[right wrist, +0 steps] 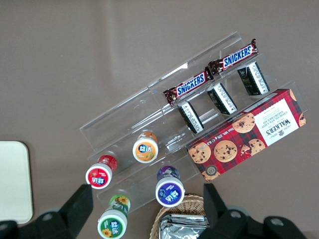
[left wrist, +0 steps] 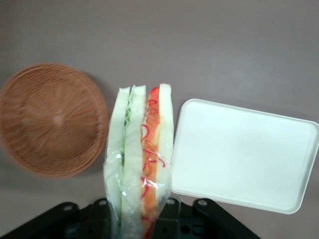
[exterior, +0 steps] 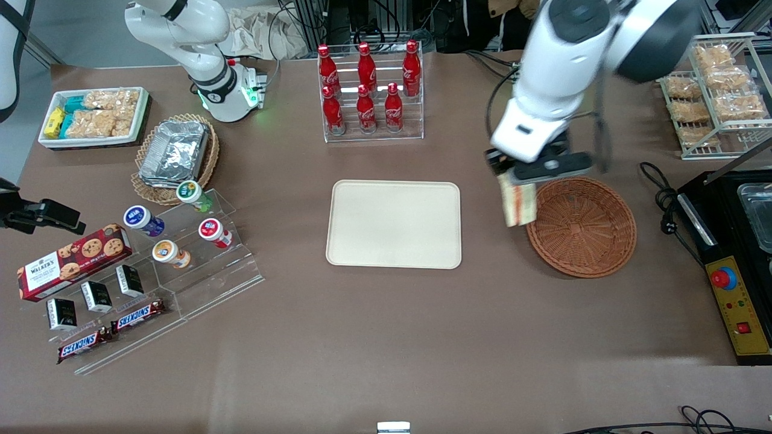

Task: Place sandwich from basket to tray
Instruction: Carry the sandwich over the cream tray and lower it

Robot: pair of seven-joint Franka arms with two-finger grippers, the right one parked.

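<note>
My left gripper [exterior: 523, 181] is shut on the sandwich [exterior: 520, 204], a plastic-wrapped wedge of white bread with green and orange-red filling. It holds the sandwich in the air above the table, between the reddish-brown wicker basket [exterior: 582, 226] and the cream tray [exterior: 394, 224], beside the basket's rim. In the left wrist view the sandwich [left wrist: 141, 159] hangs from the gripper [left wrist: 139, 219], with the basket [left wrist: 52, 119] on one side and the tray [left wrist: 244, 154] on the other. The basket holds nothing.
A rack of red cola bottles [exterior: 369, 90] stands farther from the front camera than the tray. A black appliance [exterior: 733, 253] and a wire rack of snack packets [exterior: 718, 90] sit toward the working arm's end. A tan basket with foil containers [exterior: 175, 154] and acrylic snack shelves [exterior: 175, 265] lie toward the parked arm's end.
</note>
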